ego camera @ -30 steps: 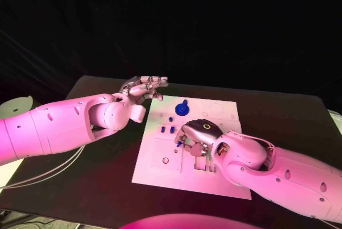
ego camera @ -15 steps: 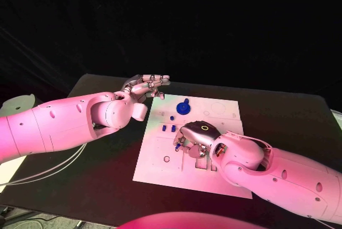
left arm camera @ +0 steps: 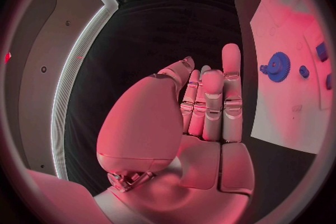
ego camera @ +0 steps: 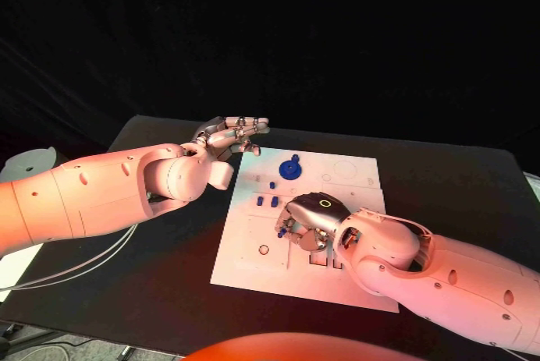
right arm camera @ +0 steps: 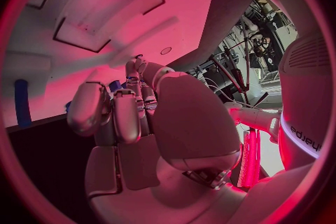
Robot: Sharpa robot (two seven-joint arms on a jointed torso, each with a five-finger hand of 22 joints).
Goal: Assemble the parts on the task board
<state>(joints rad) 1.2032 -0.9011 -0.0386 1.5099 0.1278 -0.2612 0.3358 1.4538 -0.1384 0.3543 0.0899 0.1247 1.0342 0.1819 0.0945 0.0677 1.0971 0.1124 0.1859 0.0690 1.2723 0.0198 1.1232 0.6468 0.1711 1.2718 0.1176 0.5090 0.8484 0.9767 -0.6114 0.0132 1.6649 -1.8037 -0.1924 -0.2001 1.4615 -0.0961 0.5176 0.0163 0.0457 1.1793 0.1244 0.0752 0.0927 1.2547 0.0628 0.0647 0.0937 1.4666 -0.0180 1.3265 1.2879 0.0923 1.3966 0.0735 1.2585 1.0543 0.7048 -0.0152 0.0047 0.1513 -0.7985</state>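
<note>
The white task board (ego camera: 250,260) lies in the middle of the table. A blue gear (ego camera: 290,171) sits at its far end, with small blue parts (ego camera: 267,200) just nearer. My right hand (ego camera: 307,219) is low over the board's middle, fingers curled down. It pinches a small blue part (ego camera: 280,232) above the board; the right wrist view shows a bit of that blue part (right arm camera: 115,85) between the fingers (right arm camera: 126,115). My left hand (ego camera: 232,135) hovers off the board's far left corner, fingers straight and holding nothing. The left wrist view shows this hand (left arm camera: 206,103) beside the gear (left arm camera: 278,63).
Rectangular recesses (ego camera: 317,260) are cut in the board just near of my right hand. Another blue part (right arm camera: 22,102) lies on the board (right arm camera: 84,5) beside that hand. Bare black table (ego camera: 135,283) surrounds the board. White cables (ego camera: 79,263) trail at the left.
My right hand has shifted slightly nearer over the board with the blue part at its fingertips. The left hand has hardly moved.
</note>
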